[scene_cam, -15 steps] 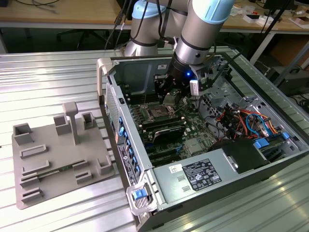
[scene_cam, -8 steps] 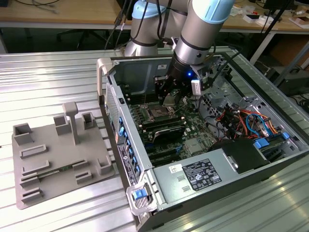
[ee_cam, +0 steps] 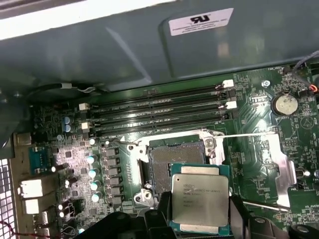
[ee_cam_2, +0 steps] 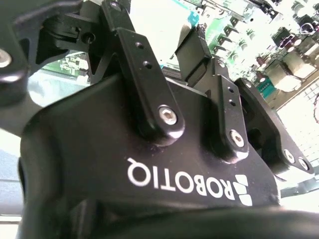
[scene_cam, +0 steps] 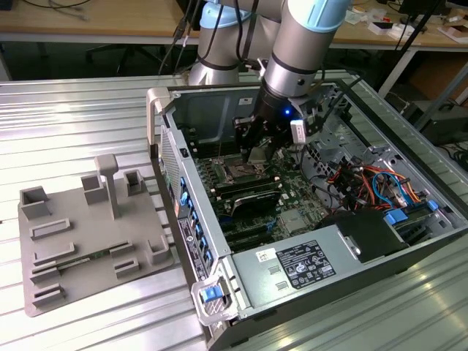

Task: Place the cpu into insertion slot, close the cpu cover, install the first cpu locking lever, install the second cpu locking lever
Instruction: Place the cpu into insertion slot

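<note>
The hand point(scene_cam: 257, 151) grips the chip point(ee_cam: 199, 198) over the edge of the bare socket point(ee_cam: 171, 160). The cover point(ee_cam: 271, 164) lies swung open beside it, with memory slots point(ee_cam: 159, 107) close by.

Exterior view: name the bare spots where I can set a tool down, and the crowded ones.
Bare: the ribbed table at the exterior view's left, around the grey fixture tray. Crowded: inside the computer case, where the end effector holds the cpu beside tangled cables.

Exterior view evenly bright, with soft glare streaking the ribbed worktop point(scene_cam: 80, 110) and shadow inside the case point(scene_cam: 212, 110); second wrist view background heavily overexposed.
</note>
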